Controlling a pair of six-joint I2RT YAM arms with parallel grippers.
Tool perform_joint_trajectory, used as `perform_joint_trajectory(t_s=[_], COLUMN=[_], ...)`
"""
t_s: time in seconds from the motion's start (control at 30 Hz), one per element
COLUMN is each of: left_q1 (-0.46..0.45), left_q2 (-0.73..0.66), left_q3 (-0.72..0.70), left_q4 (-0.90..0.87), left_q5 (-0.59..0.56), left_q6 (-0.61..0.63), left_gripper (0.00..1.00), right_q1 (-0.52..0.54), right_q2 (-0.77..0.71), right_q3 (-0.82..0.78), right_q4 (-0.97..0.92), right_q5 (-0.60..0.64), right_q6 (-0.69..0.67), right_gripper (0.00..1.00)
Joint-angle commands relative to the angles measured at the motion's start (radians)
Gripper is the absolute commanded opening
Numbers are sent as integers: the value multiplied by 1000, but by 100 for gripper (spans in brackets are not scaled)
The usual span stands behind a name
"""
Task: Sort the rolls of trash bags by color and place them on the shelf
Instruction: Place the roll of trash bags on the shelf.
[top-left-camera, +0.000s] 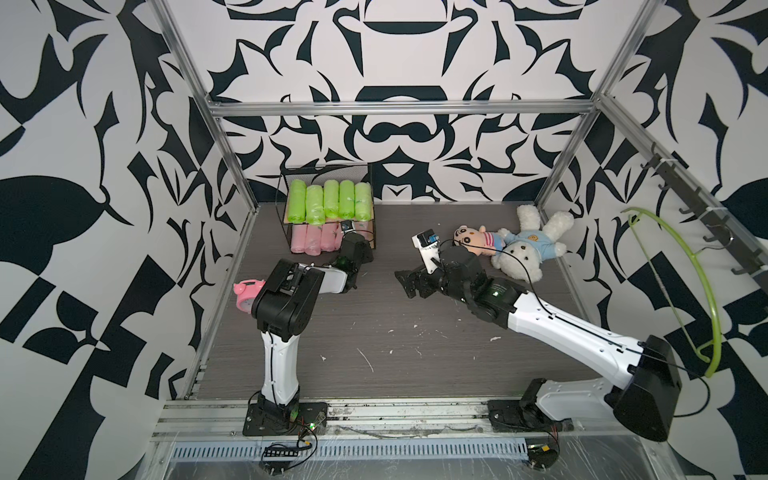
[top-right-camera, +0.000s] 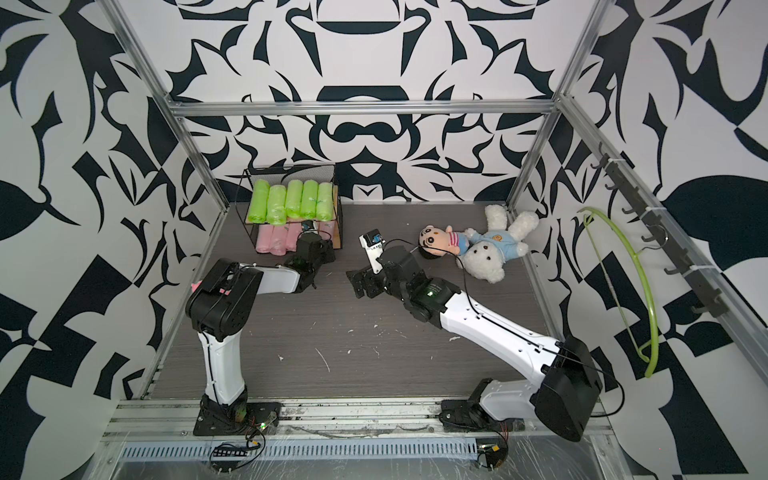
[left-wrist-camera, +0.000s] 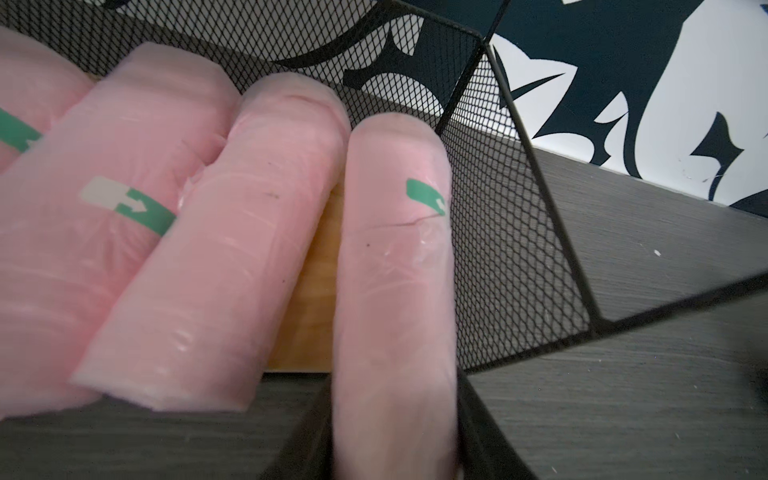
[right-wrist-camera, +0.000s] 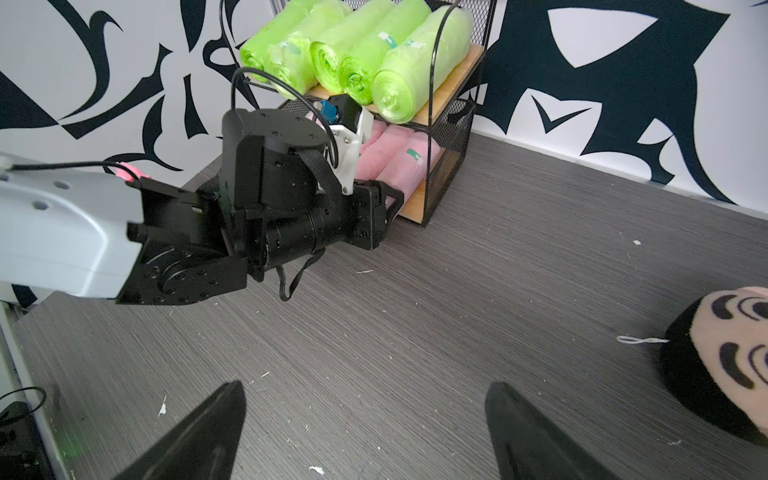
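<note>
five green rolls (top-left-camera: 331, 200) lie side by side on the top board of the shelf (right-wrist-camera: 451, 166); the pink rolls (top-left-camera: 309, 240) fill the lower one. the left fingers (left-wrist-camera: 486, 436) sit either side of the end pink roll (left-wrist-camera: 395, 270), which lies against the mesh wall (left-wrist-camera: 490, 208); i cannot tell if they grip it. the right fingers (right-wrist-camera: 199, 432) gape wide over the desk (right-wrist-camera: 415, 291), holding nothing.

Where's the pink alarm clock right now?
In a top view, the pink alarm clock sits at the left edge of the table, partly hidden behind the left arm.
</note>
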Motion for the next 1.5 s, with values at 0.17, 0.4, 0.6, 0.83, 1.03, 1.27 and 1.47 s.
perform_joint_trajectory(t_s=[0.17, 0.4, 0.6, 0.83, 1.03, 1.27, 1.47], left_q1=[14, 9, 1, -5, -5, -5, -3], left_q2=[28, 37, 36, 50, 75, 99, 112], left_q3=[66, 66, 38, 39, 34, 66, 98], left_q4=[-1, -11, 32, 53, 108, 99, 84], left_q5=[-1, 17, 8, 2, 33, 21, 1], left_q6=[-22, -85, -130, -144, -203, -213, -207], left_gripper=[45, 46, 46, 46, 46, 49, 51], right_q1=[1, 0, 0, 1, 1, 1, 1], right_q2=[-24, -19, -17, -18, -12, -11, -9], right_q3=[8, 12, 11, 8, 9, 8, 8], right_q4=[8, 8, 9, 11, 14, 15, 15], right_q5=[12, 11, 11, 8, 5, 3, 2], right_q6=[-1, 2, 6, 12, 16, 14, 15], right_gripper=[96, 96, 95, 95, 95, 95, 95])
